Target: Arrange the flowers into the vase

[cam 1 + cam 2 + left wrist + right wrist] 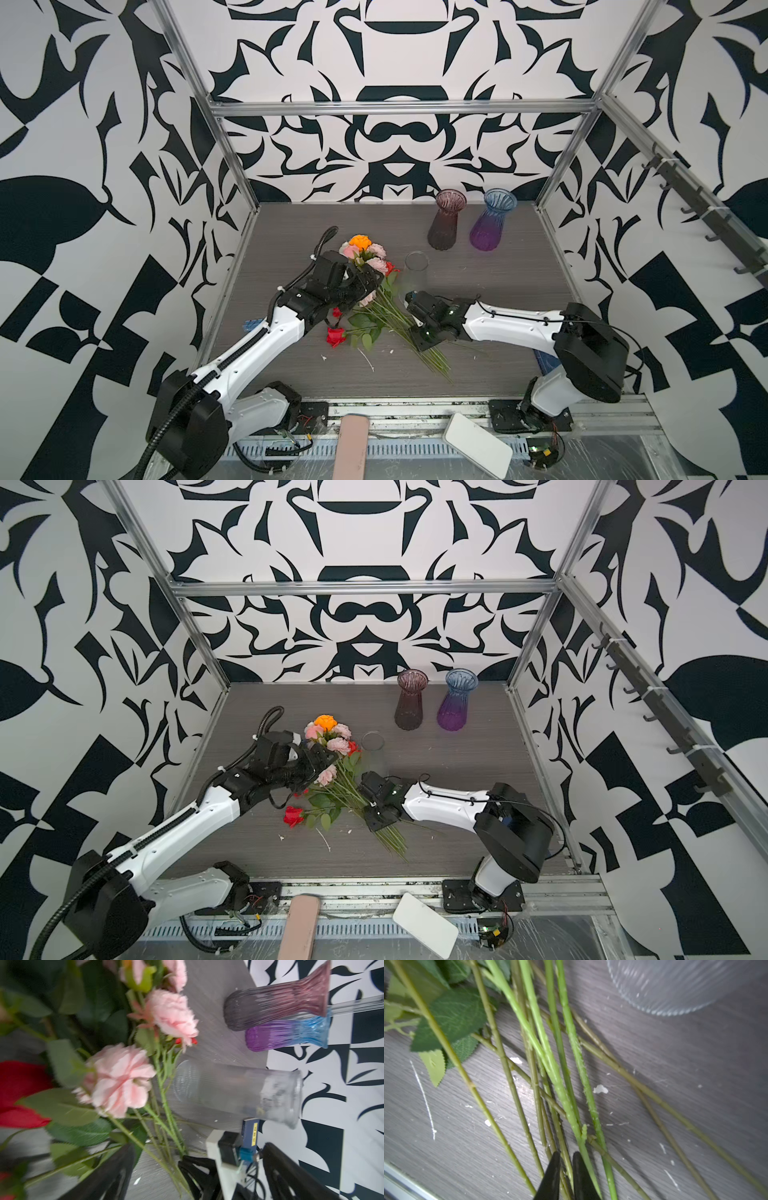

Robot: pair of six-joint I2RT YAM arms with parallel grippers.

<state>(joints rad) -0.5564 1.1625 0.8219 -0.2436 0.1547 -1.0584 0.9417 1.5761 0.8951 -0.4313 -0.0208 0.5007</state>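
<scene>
The flowers (pixel 376 291) lie in a bunch on the grey table, with orange, pink and red heads at the far left and green stems (pixel 558 1076) fanning to the near right. One red rose (pixel 336 336) lies apart, in front of the bunch. My left gripper (pixel 365 282) hangs open over the heads, and pink roses (pixel 122 1080) fill its wrist view. My right gripper (pixel 422 343) is slightly open over thin stems low in the bunch, its fingertips (pixel 556 1159) straddling them. A clear glass vase (pixel 417 270) stands upright just right of the heads, close behind the right gripper.
A maroon vase (pixel 446 220) and a blue-purple vase (pixel 492 220) stand at the back right. White crumbs (pixel 368 359) dot the table front. A pink flat object (pixel 350 446) and a white one (pixel 478 444) lie on the front rail. Patterned walls enclose three sides.
</scene>
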